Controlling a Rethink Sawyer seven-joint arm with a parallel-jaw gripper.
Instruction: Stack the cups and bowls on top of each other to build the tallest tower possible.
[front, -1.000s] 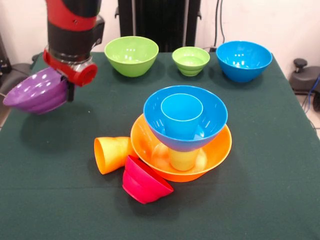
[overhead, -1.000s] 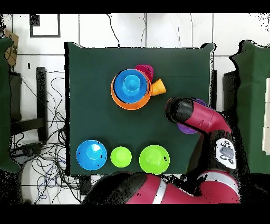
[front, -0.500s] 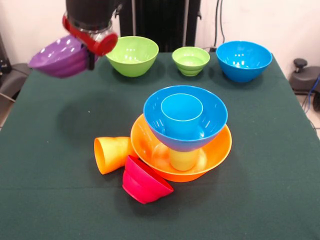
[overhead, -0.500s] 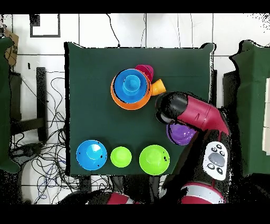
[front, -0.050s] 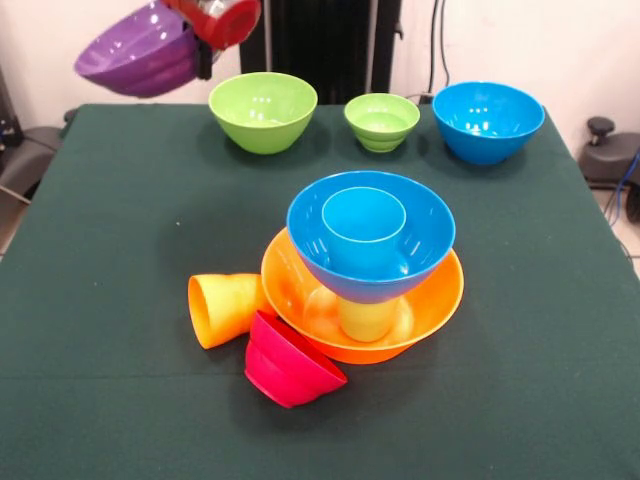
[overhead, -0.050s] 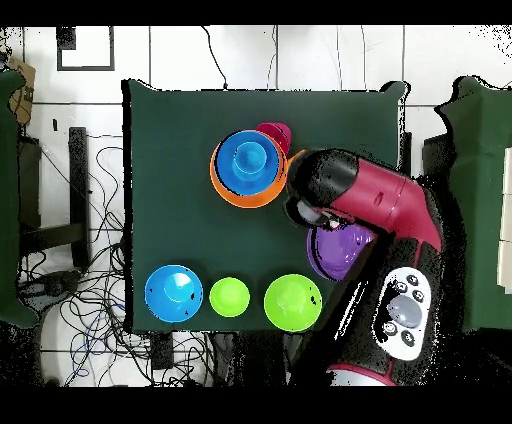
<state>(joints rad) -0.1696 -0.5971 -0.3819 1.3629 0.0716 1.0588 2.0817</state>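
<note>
Holding purple bowl clenched in my end effector, up off the table; I'm hanging beside the large green bowl, apart from the tower.

The front view looks down at a slant across the green bench from its near edge, close enough that the bench fills most of the width, with a pale wall behind. The overhead view looks straight down from high up, taking in the whole bench, the tiled floor and cables around it. Both share the bench top, the tower and the row of three bowls, turned half round between them
</note>
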